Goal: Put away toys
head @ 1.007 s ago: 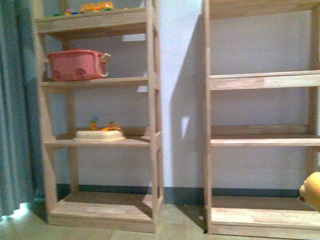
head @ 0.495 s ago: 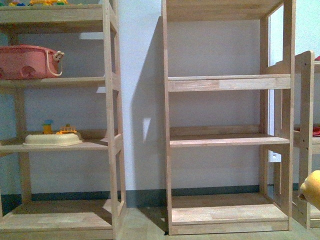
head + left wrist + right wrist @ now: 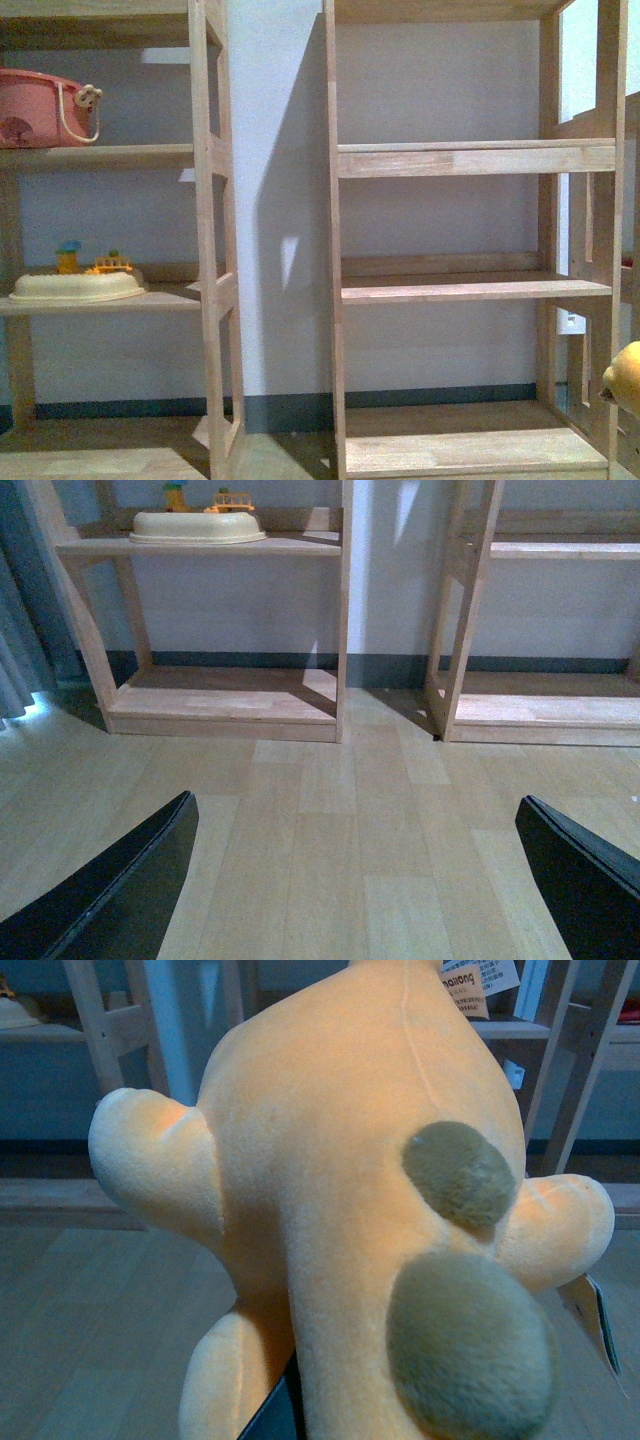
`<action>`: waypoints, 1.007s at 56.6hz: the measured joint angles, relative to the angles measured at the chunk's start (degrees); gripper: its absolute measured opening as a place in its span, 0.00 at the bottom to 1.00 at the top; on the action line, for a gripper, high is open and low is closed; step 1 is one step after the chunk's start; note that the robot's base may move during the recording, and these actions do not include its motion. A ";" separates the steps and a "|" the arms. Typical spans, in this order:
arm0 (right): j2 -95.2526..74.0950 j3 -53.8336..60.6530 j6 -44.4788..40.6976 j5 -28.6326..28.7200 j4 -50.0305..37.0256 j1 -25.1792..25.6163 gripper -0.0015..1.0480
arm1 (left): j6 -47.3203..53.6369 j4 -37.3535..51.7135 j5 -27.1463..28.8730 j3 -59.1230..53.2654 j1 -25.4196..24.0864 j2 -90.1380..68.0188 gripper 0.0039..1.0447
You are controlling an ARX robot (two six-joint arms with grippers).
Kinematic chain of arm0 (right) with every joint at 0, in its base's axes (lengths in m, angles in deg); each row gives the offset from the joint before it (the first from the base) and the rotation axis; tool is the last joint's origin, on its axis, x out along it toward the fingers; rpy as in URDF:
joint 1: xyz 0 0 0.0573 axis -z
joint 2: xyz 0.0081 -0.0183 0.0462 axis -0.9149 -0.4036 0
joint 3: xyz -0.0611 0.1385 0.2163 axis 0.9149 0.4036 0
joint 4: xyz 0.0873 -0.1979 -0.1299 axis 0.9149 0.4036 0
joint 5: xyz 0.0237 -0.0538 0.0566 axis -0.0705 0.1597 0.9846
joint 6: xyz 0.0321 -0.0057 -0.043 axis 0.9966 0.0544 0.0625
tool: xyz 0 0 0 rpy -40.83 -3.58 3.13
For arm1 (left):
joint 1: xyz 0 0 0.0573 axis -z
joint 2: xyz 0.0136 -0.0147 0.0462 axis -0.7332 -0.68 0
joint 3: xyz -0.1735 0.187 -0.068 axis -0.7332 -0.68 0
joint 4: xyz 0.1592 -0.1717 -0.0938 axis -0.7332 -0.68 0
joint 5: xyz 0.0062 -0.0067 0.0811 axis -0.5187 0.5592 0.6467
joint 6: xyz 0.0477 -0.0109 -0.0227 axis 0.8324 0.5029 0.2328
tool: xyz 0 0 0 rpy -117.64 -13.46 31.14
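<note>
Two wooden shelf units in front view, both nearer and the left one displaced leftward against half a second earlier. On the left unit (image 3: 205, 200), now cut by the frame edge, a pink basket (image 3: 35, 105) half out of frame above a cream dish (image 3: 75, 288) bearing small toys. Beside it, the middle unit (image 3: 470, 160). At the lower right edge, as before, the plush toy (image 3: 625, 378), held off the floor (image 3: 330, 860). Black fingers of left gripper (image 3: 355, 805) spread wide apart. Jaws of right gripper (image 3: 280, 1412) clamped on the plush toy, only a dark sliver visible. Plush orange-yellow, short-napped, with stubby rounded limbs, two olive-brown round patches and paper tags.
</note>
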 joint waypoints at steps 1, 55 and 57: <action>0.00 0.00 0.00 0.00 0.00 0.00 0.07 | 0.00 0.00 0.00 0.00 0.00 0.00 0.94; 0.00 0.00 0.00 -0.07 0.00 -0.02 0.07 | 0.00 0.00 0.02 0.00 0.00 0.00 0.94; 0.00 0.00 0.00 0.00 0.00 -0.02 0.07 | 0.00 0.00 0.00 0.00 0.00 0.00 0.94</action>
